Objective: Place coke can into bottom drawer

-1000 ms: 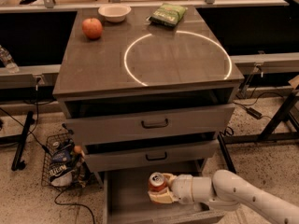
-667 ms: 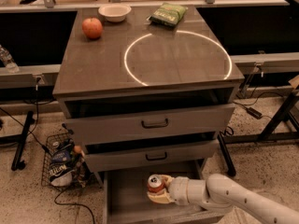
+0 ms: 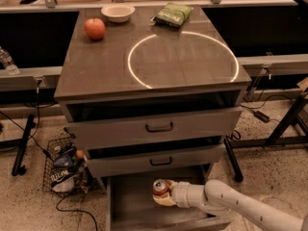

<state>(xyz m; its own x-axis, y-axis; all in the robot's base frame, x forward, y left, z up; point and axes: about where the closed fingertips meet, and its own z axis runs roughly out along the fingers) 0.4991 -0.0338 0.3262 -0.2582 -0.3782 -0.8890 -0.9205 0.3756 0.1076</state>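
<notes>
The coke can stood upright, silver top up, inside the open bottom drawer, near the middle of its width and close under the front of the drawer above. The gripper was in the bottom drawer too, its pale fingers pinching the can low on its body. Whether the can's base rested on the drawer floor or hung just clear of it could not be told. The white arm reached into the bottom drawer across its front right corner, as the picture showed it.

Judged from this, the carrying was done and the step in hand was the set-down itself. The next move would call for lowering the can onto the bottom drawer's flat floor if it was not already down. The fingers would then part enough to let go without tipping it, and the gripper would draw back out over the drawer's front without catching the can or the drawer overhead.

Directly above the bottom drawer sat the middle drawer, slightly open, and above that the top drawer, each with a black handle. Far above the bottom drawer, on the cabinet top, lay an apple, a white bowl and a green bag. Beside the bottom drawer on the picture's left, a wire basket of rubbish stood on the ground.
</notes>
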